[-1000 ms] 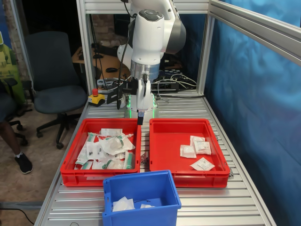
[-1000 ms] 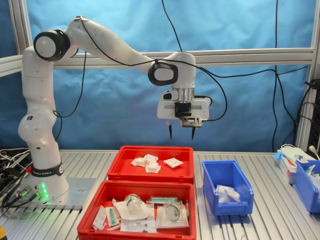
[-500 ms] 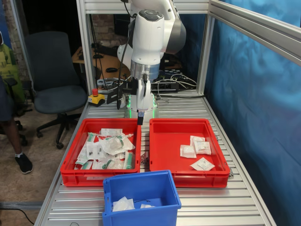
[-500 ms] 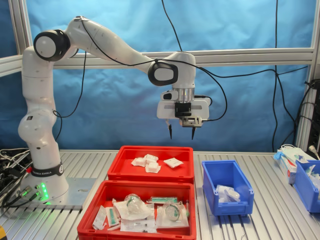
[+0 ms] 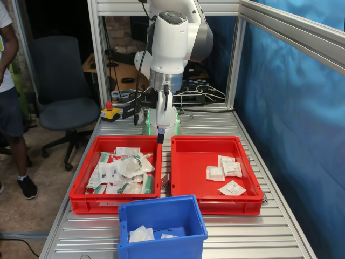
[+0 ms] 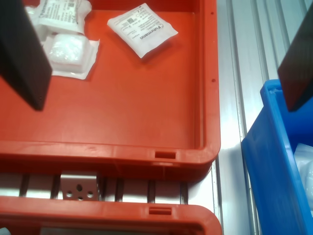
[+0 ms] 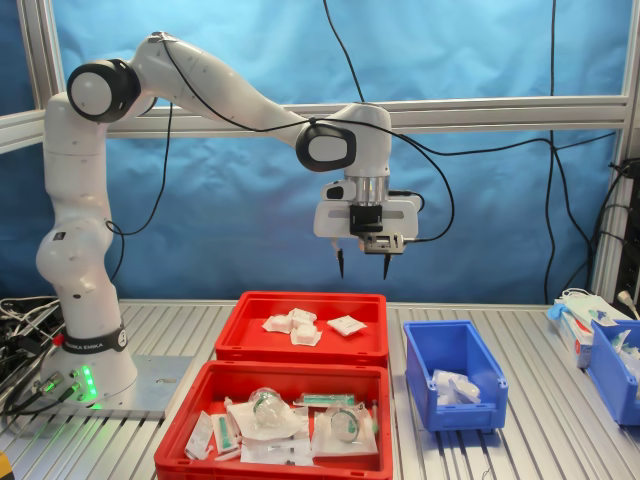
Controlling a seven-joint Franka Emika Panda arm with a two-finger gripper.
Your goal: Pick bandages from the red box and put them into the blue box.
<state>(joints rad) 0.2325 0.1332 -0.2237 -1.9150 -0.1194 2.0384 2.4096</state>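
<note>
Flat white sealed bandage packets (image 5: 225, 172): you have a few lying in the wide shallow red plastic tray (image 7: 300, 345), clustered toward the first exterior view's right. The gripper (image 7: 362, 267) hangs well above them, its dark fingers (image 6: 22, 54) spread apart and empty. In the wrist view, those fingers cut off part of the packets. Deep blue plastic bin (image 5: 161, 226): on the slatted metal surface (image 5: 242, 237), holding crumpled white wrapped pieces, hard to identify. Second red tray (image 5: 116, 181): heaped green-and-white wrapped items.
</note>
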